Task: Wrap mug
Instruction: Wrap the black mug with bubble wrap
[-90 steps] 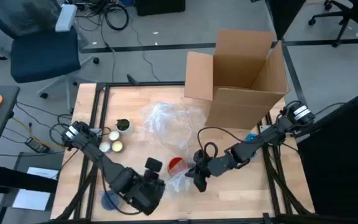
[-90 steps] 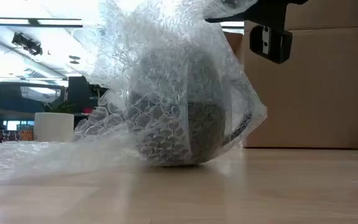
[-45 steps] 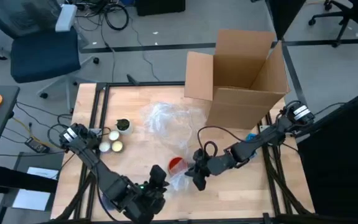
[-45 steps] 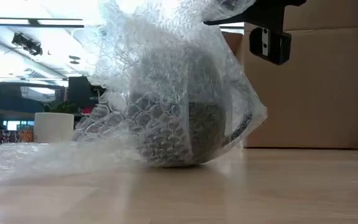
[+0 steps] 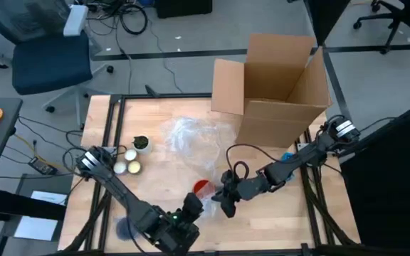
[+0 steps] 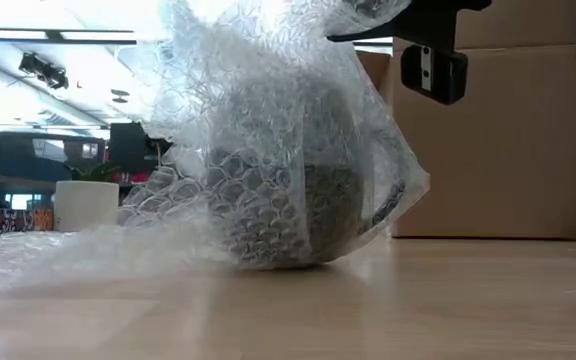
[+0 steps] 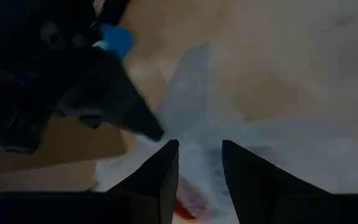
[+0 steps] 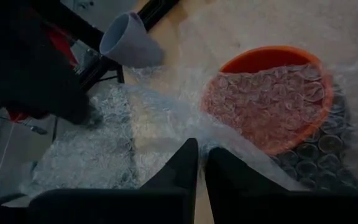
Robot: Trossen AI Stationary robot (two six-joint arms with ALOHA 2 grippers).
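Mug sits near the front middle of the wooden table, red inside, lying under a sheet of bubble wrap that drapes over it and trails out flat along the tabletop. From table height the wrap rises in a tall crumpled peak over the dark round body of the mug, with the handle side showing through the plastic.

The right gripper is just beside the mug, on the side toward the right arm's base, and its two fingers are pinched almost together on a fold of the bubble wrap, holding the sheet up over the red opening. The left gripper has its arm stretched along the front edge and hangs close to the mug from the other side; its fingers stand a little apart with nothing between them, pointing down at the wrap.

Behind them an open cardboard box stands at the back right of the table, flaps up. A second loose bundle of clear wrap lies in the middle of the table. Off to the left sit a small potted plant and three pale round cups close together. A grey cup shows in the right wrist view beyond the mug.
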